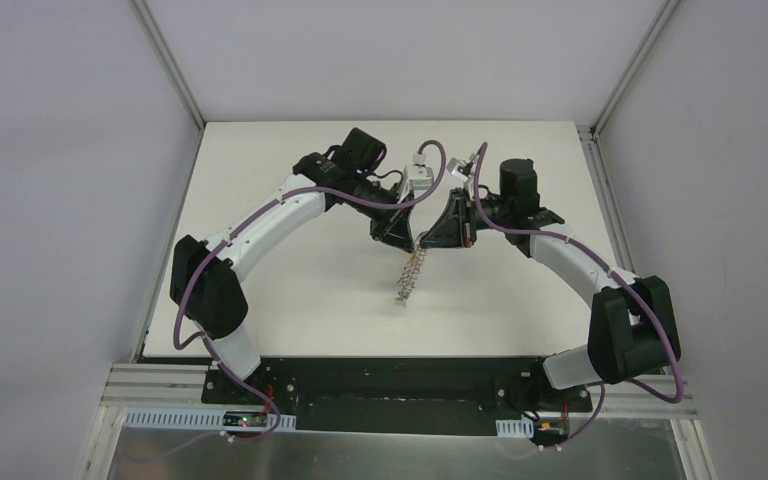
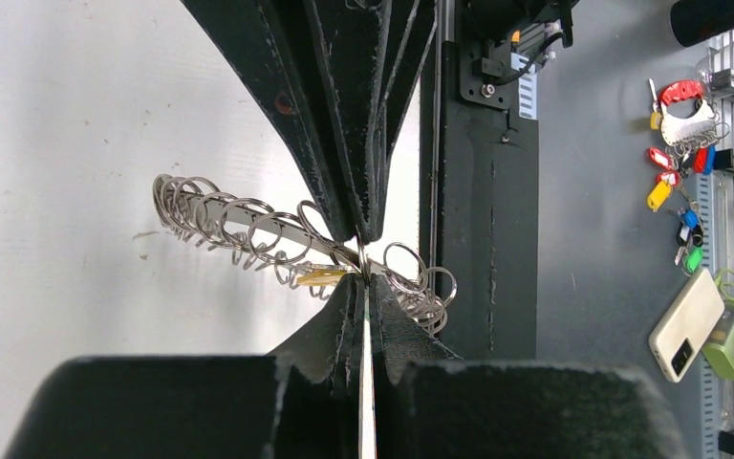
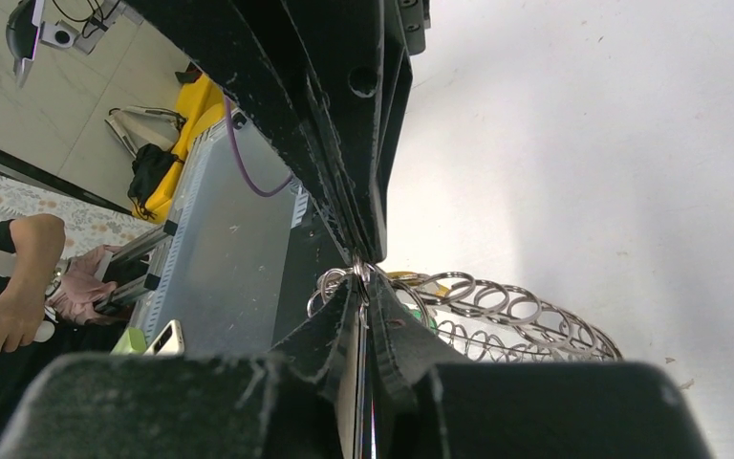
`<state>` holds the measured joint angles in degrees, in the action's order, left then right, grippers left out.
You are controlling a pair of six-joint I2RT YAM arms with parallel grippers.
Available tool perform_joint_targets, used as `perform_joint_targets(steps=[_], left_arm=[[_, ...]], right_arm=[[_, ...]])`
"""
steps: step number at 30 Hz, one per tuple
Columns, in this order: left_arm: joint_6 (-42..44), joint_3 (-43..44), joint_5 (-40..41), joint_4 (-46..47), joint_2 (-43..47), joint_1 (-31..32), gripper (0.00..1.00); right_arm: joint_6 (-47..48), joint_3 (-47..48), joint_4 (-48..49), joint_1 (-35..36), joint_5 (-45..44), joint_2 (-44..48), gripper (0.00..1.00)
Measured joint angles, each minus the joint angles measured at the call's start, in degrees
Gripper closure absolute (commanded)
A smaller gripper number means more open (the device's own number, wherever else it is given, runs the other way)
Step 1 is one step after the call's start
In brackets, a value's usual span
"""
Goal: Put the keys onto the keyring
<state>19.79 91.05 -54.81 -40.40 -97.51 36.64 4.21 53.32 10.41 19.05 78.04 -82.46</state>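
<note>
keyring [image 2: 248,225]: silver loops, dark-grey band
first key [image 2: 320,277]: yellow-gold
second key [image 1: 399,298]: green head
table [image 1: 290,290]: plain white
arms [image 1: 280,215]: white, black joints
cables [image 1: 179,310]: purple
key tags [image 2: 659,194]: red, yellow, blue, green

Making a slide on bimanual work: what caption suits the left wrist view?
Left gripper and right gripper pinch the keyring together, yellow key alongside.

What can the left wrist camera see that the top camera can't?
Only the left wrist view: a bunch of coloured key tags. Only the top view: the whole arms, and the green key at the ring's low end. Both: the yellow key among the wire loops, plus the keyring pinched between the left gripper and right gripper.
</note>
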Motion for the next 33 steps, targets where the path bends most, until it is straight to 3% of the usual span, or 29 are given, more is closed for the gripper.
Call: perform_joint_targets(steps=[10,33], left_arm=[[0.4,0.5,0.0,-2.8,0.0,0.0,1.0],[1.9,1.6,-0.3,-6.3,-2.0,0.9,1.0]], right_arm=[[0.6,0.0,-1.3,1.1,-1.4,0.1,0.78],[1.0,0.0,-1.3,3.8,-1.7,0.1,0.79]])
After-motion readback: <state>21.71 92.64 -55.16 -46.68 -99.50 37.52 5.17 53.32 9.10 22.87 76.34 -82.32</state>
